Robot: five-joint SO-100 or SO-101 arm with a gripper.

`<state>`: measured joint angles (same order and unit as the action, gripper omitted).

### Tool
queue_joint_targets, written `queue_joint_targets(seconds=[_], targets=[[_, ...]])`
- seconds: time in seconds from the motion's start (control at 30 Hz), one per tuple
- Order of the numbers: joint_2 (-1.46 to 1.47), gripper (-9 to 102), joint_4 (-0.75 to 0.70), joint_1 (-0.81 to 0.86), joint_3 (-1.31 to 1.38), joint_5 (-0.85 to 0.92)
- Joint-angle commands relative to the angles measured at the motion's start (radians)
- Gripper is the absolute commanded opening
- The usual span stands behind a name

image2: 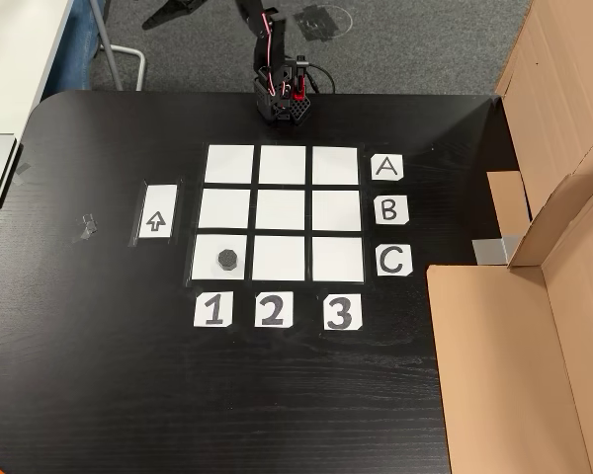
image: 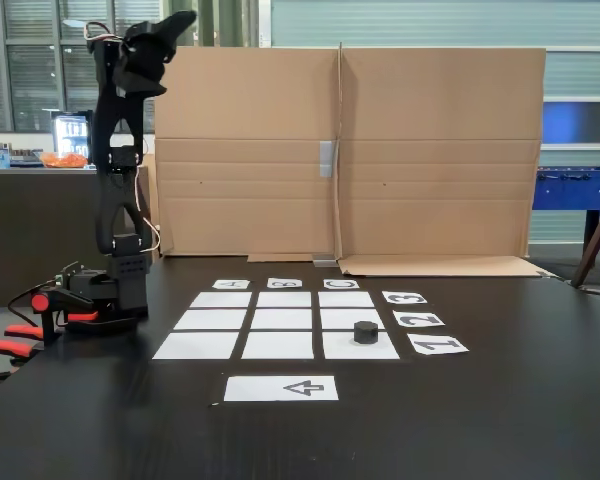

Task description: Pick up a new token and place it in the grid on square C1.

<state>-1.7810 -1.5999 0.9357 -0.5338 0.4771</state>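
One token (image: 366, 332) sits on square C1 (image: 384, 346), the arm folded upright away from the board.

Nearest the fixed camera lies the arrow sheet (image: 281, 388); behind it the grid (image: 278, 320) spreads in three rows, and the black puck rests on the corner square beside the "1" label (image: 437, 345), inside its edges, toward the far border. The other view confirms it on the square lined up with "C" and "1" (image2: 226, 260). Farther back the gripper (image: 173, 24) is raised high above the base; whether its claw is apart or together I cannot tell. Judging by this, placement looks done; any finishing move should keep the arm well clear of the puck.
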Motion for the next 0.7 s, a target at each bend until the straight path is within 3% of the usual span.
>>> queue_joint_targets(seconds=[0.0,0.3,0.67], targets=[[-0.167,46,0.172,0.049,-0.322,-0.006],[-0.449,46,0.436,0.176,-0.859,-0.038],[-0.713,43,0.46,0.255,-1.318,-0.115]])
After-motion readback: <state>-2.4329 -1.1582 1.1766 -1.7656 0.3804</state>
